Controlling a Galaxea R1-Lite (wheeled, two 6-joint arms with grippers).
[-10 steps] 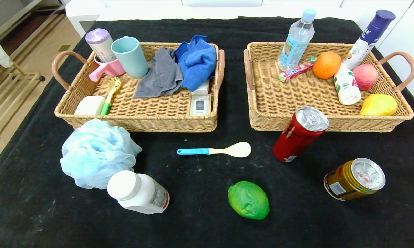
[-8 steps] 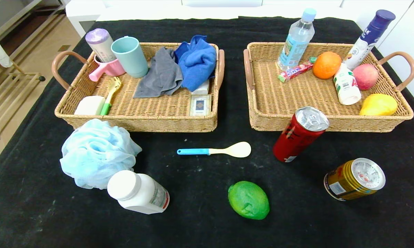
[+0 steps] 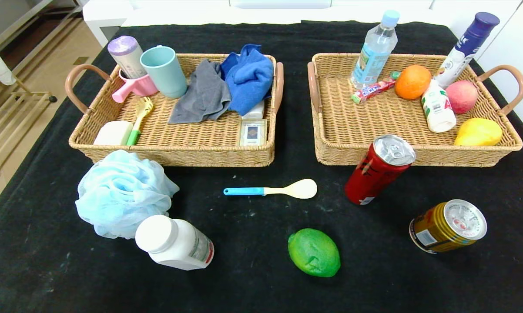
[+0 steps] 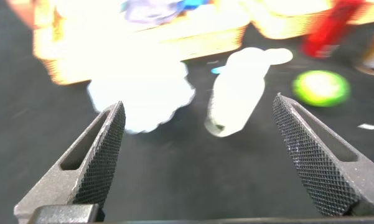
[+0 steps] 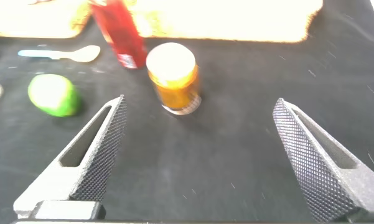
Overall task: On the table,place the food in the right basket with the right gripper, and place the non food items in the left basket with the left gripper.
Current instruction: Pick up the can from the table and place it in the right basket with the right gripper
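Change since earlier frames: no shift noted among the table items in the head view; neither arm is seen there.
Left gripper point(image 4: 199, 155): fingers spread wide, nothing held; hovering over the black tablecloth point(image 3: 261, 287), facing the bath pouf point(image 4: 140, 93) and the white pill bottle point(image 4: 236, 93).
Right gripper point(image 5: 199, 155): fingers spread wide, nothing held; facing the gold can point(image 5: 172, 76).
Left basket point(image 3: 174, 154): holds cups, grey and blue cloths, soap, a fork.
Right basket point(image 3: 418, 154): holds a water bottle, orange, apple, mango, small drink bottle.
Non-food on cloth: bath pouf point(image 3: 122, 193) beside the white pill bottle point(image 3: 174, 242); spoon point(image 3: 272, 190) between the baskets' front edges.
Food on cloth: lime point(image 3: 314, 252) near centre; red can point(image 3: 378, 169) upright just before the right basket; gold can point(image 3: 447, 226) upright.
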